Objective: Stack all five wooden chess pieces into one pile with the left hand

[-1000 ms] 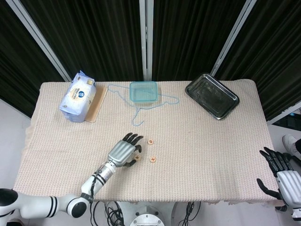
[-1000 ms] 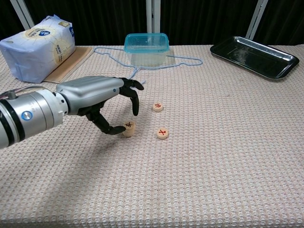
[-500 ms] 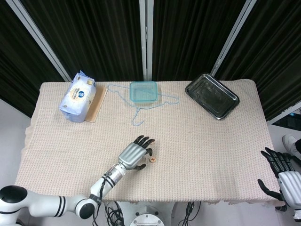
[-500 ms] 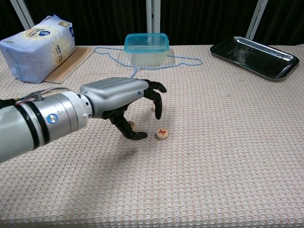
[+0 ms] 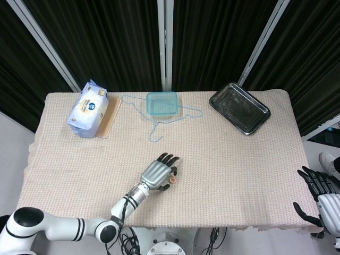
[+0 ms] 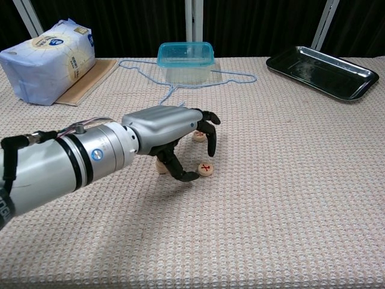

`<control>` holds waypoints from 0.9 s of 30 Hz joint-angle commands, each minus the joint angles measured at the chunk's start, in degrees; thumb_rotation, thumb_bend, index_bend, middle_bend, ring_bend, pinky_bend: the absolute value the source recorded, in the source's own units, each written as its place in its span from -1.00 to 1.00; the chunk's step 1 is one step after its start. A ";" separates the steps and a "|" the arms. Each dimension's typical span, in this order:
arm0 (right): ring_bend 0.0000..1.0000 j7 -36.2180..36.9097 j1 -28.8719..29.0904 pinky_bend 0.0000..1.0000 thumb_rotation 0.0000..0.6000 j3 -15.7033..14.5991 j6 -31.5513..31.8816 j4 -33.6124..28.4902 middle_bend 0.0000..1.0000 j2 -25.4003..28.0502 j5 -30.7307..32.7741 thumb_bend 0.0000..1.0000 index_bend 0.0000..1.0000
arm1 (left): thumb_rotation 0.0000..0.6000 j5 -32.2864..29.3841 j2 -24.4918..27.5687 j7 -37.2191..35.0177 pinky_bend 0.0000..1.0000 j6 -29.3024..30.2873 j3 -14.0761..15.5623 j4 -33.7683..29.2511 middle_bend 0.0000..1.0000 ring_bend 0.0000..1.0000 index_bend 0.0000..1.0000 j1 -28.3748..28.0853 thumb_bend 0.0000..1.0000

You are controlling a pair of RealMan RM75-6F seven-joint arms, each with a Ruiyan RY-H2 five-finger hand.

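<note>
Hovering low at centre frame, the left hand (image 6: 174, 135) arches palm-down, fingers apart and holding nothing, thumb tip just beside the red-marked chess piece (image 6: 206, 170) to its right. Two more pieces peek from behind it. The right hand (image 5: 321, 199) idles spread at lower right, well apart.

The left hand (image 6: 174, 129) covers most of the chess pieces. In the chest view only a sliver of 1 piece (image 6: 160, 167) shows beneath its palm, and another piece (image 6: 198, 136) peeks out behind its fingers (image 6: 210, 139). Whether more pieces lie under the hand cannot be told. In the head view just 1 piece (image 5: 172, 180) shows at the hand's edge, its mark too small to read. The right hand (image 5: 321, 199) is cut off by the frame's lower right corner.
</note>
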 commanded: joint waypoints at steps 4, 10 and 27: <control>-1.00 0.01 -0.04 -1.00 1.00 -0.08 0.07 0.06 -1.00 0.03 -0.16 -0.40 -1.00 | 1.00 0.11 -0.73 -0.78 -1.00 -0.42 0.14 1.12 -0.89 -1.00 -0.23 -0.39 -0.49; -1.00 0.12 0.02 -1.00 1.00 -0.11 -0.09 0.11 -1.00 0.11 -0.10 -0.40 -1.00 | 1.00 -0.46 -1.08 -0.59 -1.00 -0.42 0.07 2.13 -0.89 -1.00 -0.23 -0.74 -0.49; -1.00 0.69 0.17 -1.00 1.00 -0.16 -0.40 0.38 -1.00 0.33 0.01 -0.40 -1.00 | 1.00 -0.95 -1.56 -1.30 -1.00 -1.00 0.40 3.16 -0.89 -1.00 -0.17 -1.23 -0.47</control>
